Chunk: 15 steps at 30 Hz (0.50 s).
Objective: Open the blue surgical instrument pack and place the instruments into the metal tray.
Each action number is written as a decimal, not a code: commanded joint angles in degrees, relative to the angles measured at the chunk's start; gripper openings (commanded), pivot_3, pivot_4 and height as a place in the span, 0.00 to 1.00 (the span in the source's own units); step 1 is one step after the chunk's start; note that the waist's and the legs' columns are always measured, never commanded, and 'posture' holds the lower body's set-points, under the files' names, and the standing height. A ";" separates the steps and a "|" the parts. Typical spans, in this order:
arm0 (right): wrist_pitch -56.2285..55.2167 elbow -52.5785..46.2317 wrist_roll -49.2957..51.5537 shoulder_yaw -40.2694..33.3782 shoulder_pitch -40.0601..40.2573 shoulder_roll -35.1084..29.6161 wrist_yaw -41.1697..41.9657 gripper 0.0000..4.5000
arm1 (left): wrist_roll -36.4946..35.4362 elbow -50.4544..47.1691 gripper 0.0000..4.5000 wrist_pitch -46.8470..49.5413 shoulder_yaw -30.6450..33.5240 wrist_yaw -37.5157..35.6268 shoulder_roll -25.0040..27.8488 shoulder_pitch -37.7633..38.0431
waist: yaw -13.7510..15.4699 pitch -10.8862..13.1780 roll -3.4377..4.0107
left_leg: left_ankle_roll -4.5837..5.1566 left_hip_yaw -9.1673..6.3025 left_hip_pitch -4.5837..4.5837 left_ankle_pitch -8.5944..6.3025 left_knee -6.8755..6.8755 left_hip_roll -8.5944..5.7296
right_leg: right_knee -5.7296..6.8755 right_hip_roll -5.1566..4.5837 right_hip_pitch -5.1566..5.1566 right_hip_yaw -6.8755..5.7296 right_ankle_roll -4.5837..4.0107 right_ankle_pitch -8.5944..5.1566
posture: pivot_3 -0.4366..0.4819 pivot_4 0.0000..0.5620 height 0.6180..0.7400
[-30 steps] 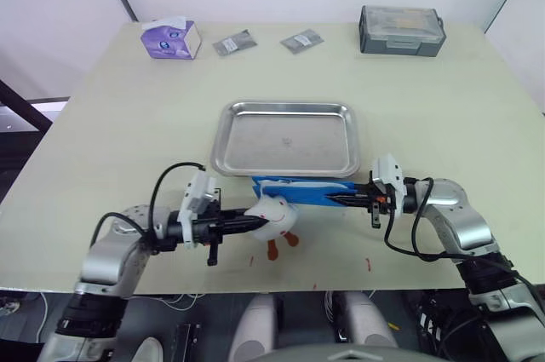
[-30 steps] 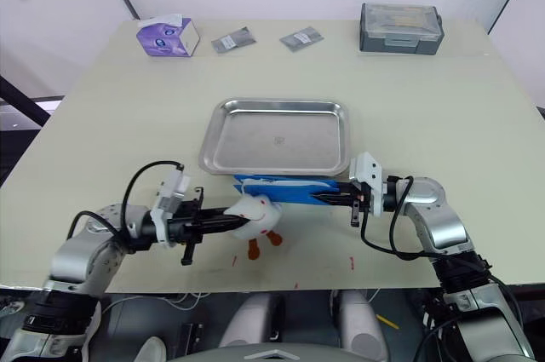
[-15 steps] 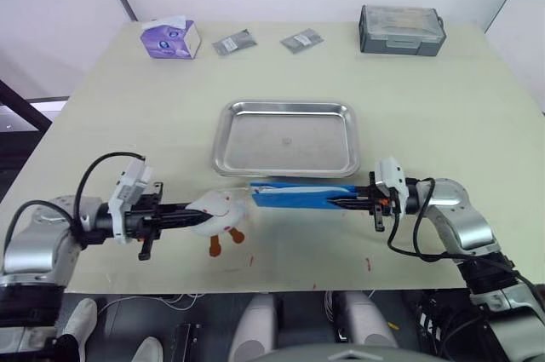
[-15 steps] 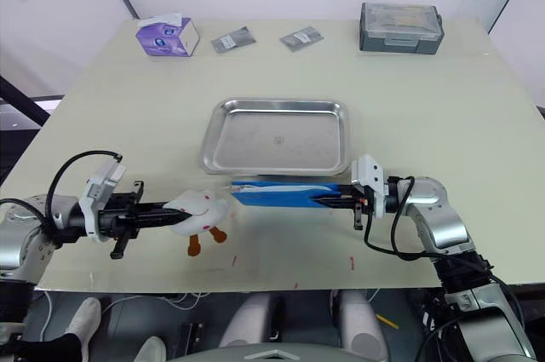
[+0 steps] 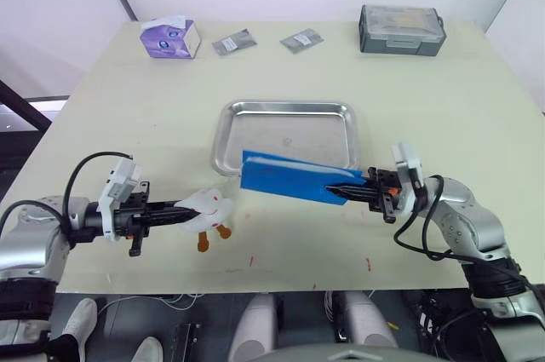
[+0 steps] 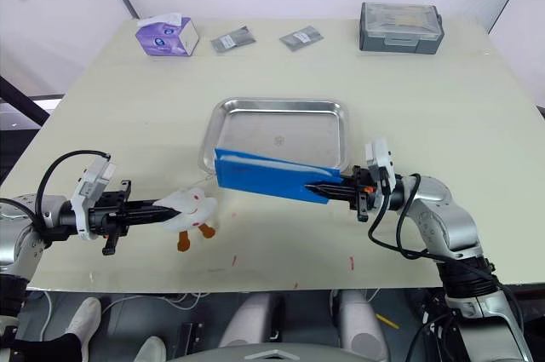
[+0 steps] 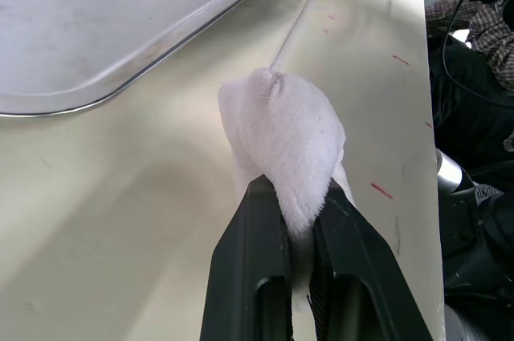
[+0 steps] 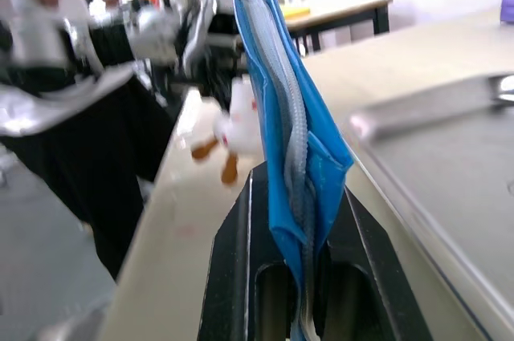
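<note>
Looking down from the head: the right gripper (image 5: 347, 194) clamps the blue pack (image 5: 289, 178), lifted over the tray (image 5: 285, 135)'s near rim. Left wrist: the left gripper (image 7: 301, 211) pinches a white toy (image 7: 283, 145), its cord reaching the pack. Right wrist: with the pack edge-on, instruments might spill past the tray.

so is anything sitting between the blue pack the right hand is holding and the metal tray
Nothing visible. The right hand grips the flat bright-blue surgical pack at one end, and its far edge overlaps the near rim of the shallow shiny steel tray in the head views. The tray's floor is bare.
</note>
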 commanded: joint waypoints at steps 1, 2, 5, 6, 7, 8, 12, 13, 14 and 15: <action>3.53 -4.15 6.92 -3.79 -1.79 2.00 -3.03 0.00 | -1.07 -1.80 0.00 0.59 1.33 -1.30 0.10 0.37 | -0.02 0.00 0.00 | 0.00 0.00 0.00 0.00 0.00 0.00 | 0.00 0.00 0.00 0.01 0.00 0.00 | 0.48 0.27 0.95; 4.52 -4.41 8.07 -4.38 -2.24 2.65 -4.11 0.00 | -1.10 -2.10 0.00 0.73 1.31 -1.23 0.03 0.39 | -0.03 0.00 0.00 | 0.00 0.00 0.00 0.00 0.00 0.01 | 0.00 0.00 0.00 0.00 0.00 0.00 | 0.48 0.27 0.95; 5.22 -4.77 7.75 -4.22 -3.02 2.69 -4.92 0.00 | -1.34 -2.72 0.00 1.11 1.44 -1.10 0.21 0.44 | -0.01 0.01 0.01 | 0.00 0.00 0.00 0.00 0.00 0.01 | 0.00 0.00 -0.01 0.01 0.00 0.00 | 0.48 0.27 0.95; 4.82 -4.81 6.73 -3.63 -3.04 2.18 -4.48 0.00 | -1.47 -2.89 0.00 1.27 1.54 -1.10 0.42 0.48 | -0.01 0.01 0.01 | 0.00 0.01 0.00 0.00 0.00 0.00 | 0.00 0.00 -0.01 0.01 0.00 0.00 | 0.48 0.27 0.95; 4.23 -4.55 5.16 -2.78 -3.09 1.31 -3.86 0.00 | -1.49 -3.05 0.00 1.78 1.51 -1.33 1.01 0.53 | 0.00 0.01 0.01 | 0.00 0.01 0.00 0.00 0.00 0.00 | 0.00 0.00 0.00 0.01 0.00 0.00 | 0.48 0.27 0.95; 3.05 -4.12 3.01 -1.64 -3.12 0.29 -2.97 0.00 | -1.54 -3.18 0.00 2.56 1.42 -1.84 1.84 0.65 | 0.00 0.01 0.01 | 0.00 0.01 -0.01 0.00 0.00 -0.01 | -0.01 0.00 -0.01 0.00 0.00 0.00 | 0.48 0.27 0.95; -3.78 -0.81 -4.96 1.88 -3.78 -1.67 -0.19 0.00 | -3.25 -3.37 0.00 7.35 0.56 -3.29 5.33 0.56 | -0.04 0.02 -0.01 | 0.00 0.02 -0.01 0.00 0.00 -0.04 | -0.01 0.02 -0.01 0.00 0.00 0.00 | 0.48 0.27 0.95; -5.63 0.21 -6.84 2.69 -4.05 -1.84 0.35 0.00 | -3.69 -3.30 0.00 8.42 0.24 -3.43 6.28 0.54 | -0.17 0.03 -0.01 | 0.00 0.02 -0.01 0.00 0.00 -0.05 | -0.01 0.04 -0.01 -0.01 0.00 0.00 | 0.48 0.27 0.95; -7.70 1.13 -8.85 3.55 -4.33 -2.07 0.87 0.00 | -4.17 -3.33 0.00 8.92 -0.38 -3.48 7.41 0.79 | -0.19 0.03 0.00 | 0.00 0.04 0.00 0.00 -0.01 -0.05 | -0.01 0.06 -0.02 0.01 0.00 0.00 | 0.48 0.27 0.95; -9.05 1.71 -10.05 4.05 -4.49 -2.17 1.29 0.00 | -4.43 -3.37 0.00 9.05 -0.80 -3.48 8.08 1.00 | -0.18 0.06 0.03 | 0.00 0.04 0.00 0.00 -0.01 -0.05 | 0.00 0.06 -0.02 0.01 0.00 0.00 | 0.48 0.27 0.95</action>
